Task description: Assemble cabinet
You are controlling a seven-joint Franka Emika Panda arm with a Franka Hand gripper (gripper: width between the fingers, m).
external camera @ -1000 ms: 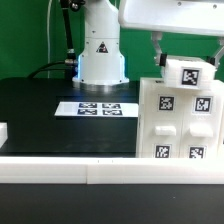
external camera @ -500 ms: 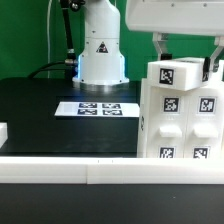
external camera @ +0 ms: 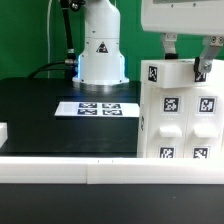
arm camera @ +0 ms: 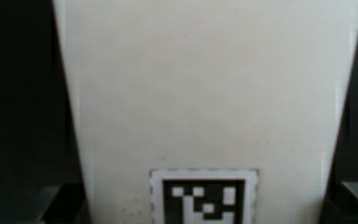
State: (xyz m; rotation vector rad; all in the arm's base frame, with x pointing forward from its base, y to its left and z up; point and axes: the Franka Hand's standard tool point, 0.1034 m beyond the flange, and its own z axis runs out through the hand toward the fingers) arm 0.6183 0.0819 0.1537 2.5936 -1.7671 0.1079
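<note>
The cabinet body (external camera: pixel 180 125) is the big white box with several square tags, standing on the black table at the exterior view's right. A smaller white block-shaped part (external camera: pixel 180 73) with a tag on its side sits on top of the body. My gripper (external camera: pixel 187 60) comes down from above and is shut on this part, one finger on each side. In the wrist view the white part (arm camera: pixel 202 90) fills the picture, its tag near the gripper (arm camera: pixel 208 203), with the dark fingers (arm camera: pixel 60 203) at its two sides.
The marker board (external camera: pixel 97 107) lies on the black table in front of the robot's white base (external camera: pixel 100 50). A small white piece (external camera: pixel 3 130) shows at the exterior view's left edge. A white rail (external camera: pixel 100 172) runs along the front.
My gripper has turned in place with the white part. The part has turned from askew to straight on the cabinet body, and its tag now faces sideways.
</note>
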